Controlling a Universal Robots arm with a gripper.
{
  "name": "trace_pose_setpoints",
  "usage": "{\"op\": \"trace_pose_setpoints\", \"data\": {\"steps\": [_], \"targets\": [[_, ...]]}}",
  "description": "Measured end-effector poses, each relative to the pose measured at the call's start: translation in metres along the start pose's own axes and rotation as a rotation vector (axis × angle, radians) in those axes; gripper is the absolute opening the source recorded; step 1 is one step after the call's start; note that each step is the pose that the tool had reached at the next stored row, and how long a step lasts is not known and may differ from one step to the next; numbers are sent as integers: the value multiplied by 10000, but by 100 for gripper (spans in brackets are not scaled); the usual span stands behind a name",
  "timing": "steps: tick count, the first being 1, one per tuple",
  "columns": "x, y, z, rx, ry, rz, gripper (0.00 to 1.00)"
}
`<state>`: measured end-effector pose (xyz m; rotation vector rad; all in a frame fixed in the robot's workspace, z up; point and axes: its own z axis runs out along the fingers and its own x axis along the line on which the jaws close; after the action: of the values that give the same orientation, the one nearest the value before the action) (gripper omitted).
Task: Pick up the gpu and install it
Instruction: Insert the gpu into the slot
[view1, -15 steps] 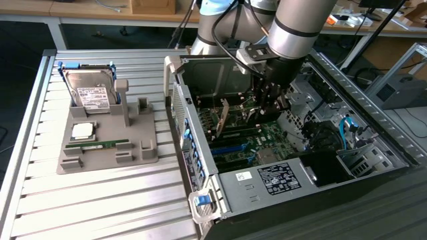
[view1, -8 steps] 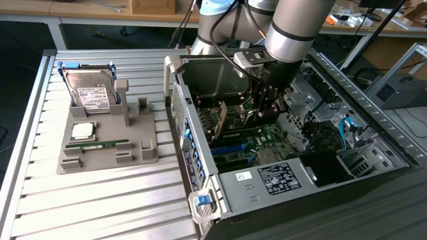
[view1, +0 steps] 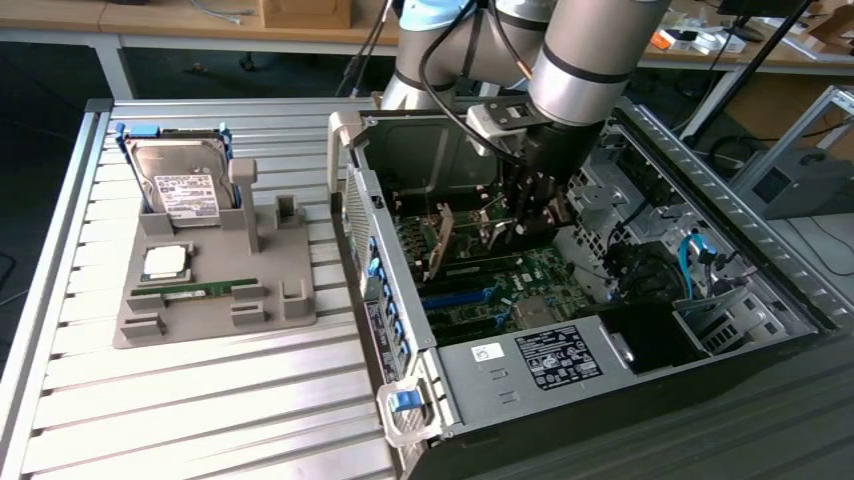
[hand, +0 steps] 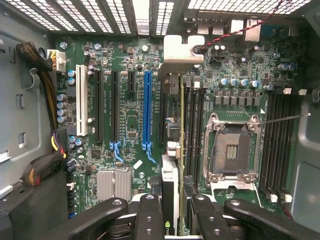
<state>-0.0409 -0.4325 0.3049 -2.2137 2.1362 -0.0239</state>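
Starting at the exterior view's left: a slatted metal table (view1: 200, 400) carries a grey parts holder (view1: 214, 290); propped upright at its far end is a silver hard drive (view1: 180, 185) with a white label; nearer on the same holder lies a square processor chip (view1: 164, 262), and just in front of that a narrow green memory stick (view1: 198, 289) lies flat.

Moving right, the open computer case (view1: 587, 300) lies on its side with the motherboard (view1: 534, 290) facing up; the arm (view1: 587, 60) reaches down into it from above, and the gripper (view1: 534, 205) is deep inside the case, low over the board.

From the wrist view, the board's slots run in parallel: a white slot (hand: 82, 100), then black ones, then a long blue slot (hand: 147, 107); right of the blue one stands the gpu (hand: 172, 150), seen edge-on as a thin dark card, its silver bracket (hand: 183, 48) up against the case's rear wall; the card sits upright between the blue slot and the black slots beside the processor socket (hand: 233, 147), though whether it is fully seated I cannot tell.

The gripper (hand: 175, 212) is clamped on the card's near end; its dark fingers (hand: 149, 215) press in from either side, with the card's edge between them.
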Motion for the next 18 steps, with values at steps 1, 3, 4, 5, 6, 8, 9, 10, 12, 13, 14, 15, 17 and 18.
{"op": "trace_pose_setpoints", "data": {"steps": [1, 3, 4, 5, 6, 8, 9, 10, 12, 13, 14, 15, 17, 18], "targets": [[0, 1, 1, 0, 0, 0, 27], [7, 23, 27, 0, 0, 0, 27], [7, 23, 28, 0, 0, 0, 27], [7, 24, 28, 0, 0, 0, 27], [7, 26, 29, 0, 1, 0, 27], [7, 31, 32, 0, 0, 0, 27], [7, 34, 32, 0, 0, 1, 27], [7, 41, 34, 0, 0, 1, 27], [6, 54, 36, 0, 1, 1, 27], [6, 58, 36, 0, 0, 1, 27], [6, 62, 37, 0, 0, 0, 27], [6, 66, 38, 0, 0, 0, 27], [6, 71, 40, 0, 0, -1, 27], [6, 75, 41, 0, 1, 0, 27]]}}
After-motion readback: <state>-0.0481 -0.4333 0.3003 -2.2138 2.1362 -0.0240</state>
